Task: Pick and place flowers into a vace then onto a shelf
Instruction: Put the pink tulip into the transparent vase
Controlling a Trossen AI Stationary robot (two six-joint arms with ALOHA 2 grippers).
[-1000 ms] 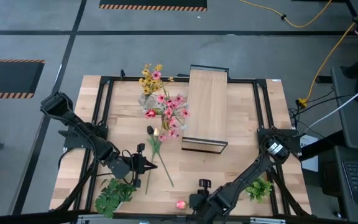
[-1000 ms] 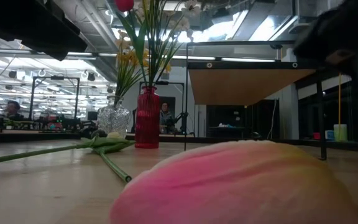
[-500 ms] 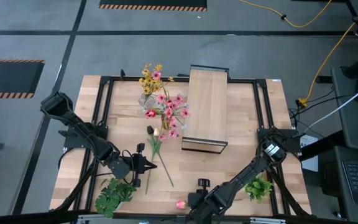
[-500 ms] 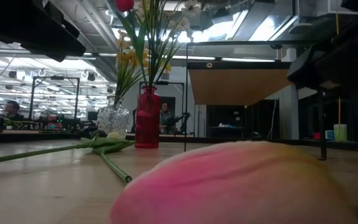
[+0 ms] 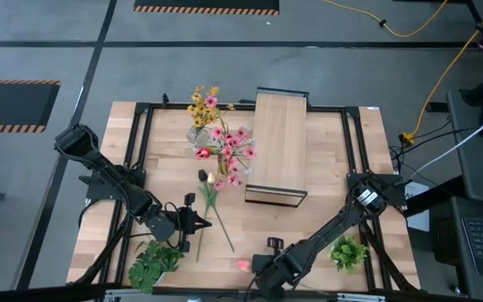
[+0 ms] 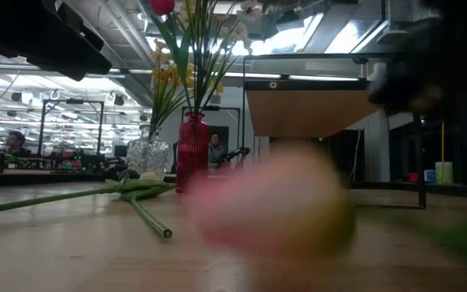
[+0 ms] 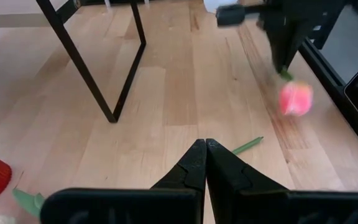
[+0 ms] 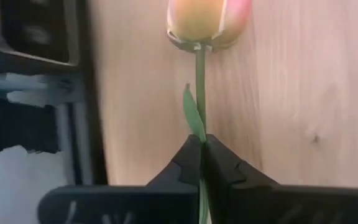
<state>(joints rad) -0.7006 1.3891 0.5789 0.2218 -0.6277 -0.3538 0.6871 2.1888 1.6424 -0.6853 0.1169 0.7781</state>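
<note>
From above, the right gripper (image 5: pixel 257 270) is seen low at the table's near edge, beside the pink tulip (image 5: pixel 242 265). The left gripper (image 5: pixel 198 223) waits near loose flowers (image 5: pixel 208 205) lying on the tabletop (image 5: pixel 309 218); more blooms stand in the vace (image 5: pixel 198 134) and a red cylinder beside the shelf (image 5: pixel 279 147).

In the low view the tulip (image 6: pixel 274 203) is blurred — probably being lifted — while the clear vace (image 6: pixel 148 154) and red cylinder (image 6: pixel 191 152) stand well behind it.

In the left wrist view the waiting arm's fingers (image 7: pixel 191 168) are pressed together on nothing.

In the right wrist view the stem (image 8: pixel 200 81) is pinched some way below the bloom — a hold that should keep the head steady for placing into the vace.
</note>
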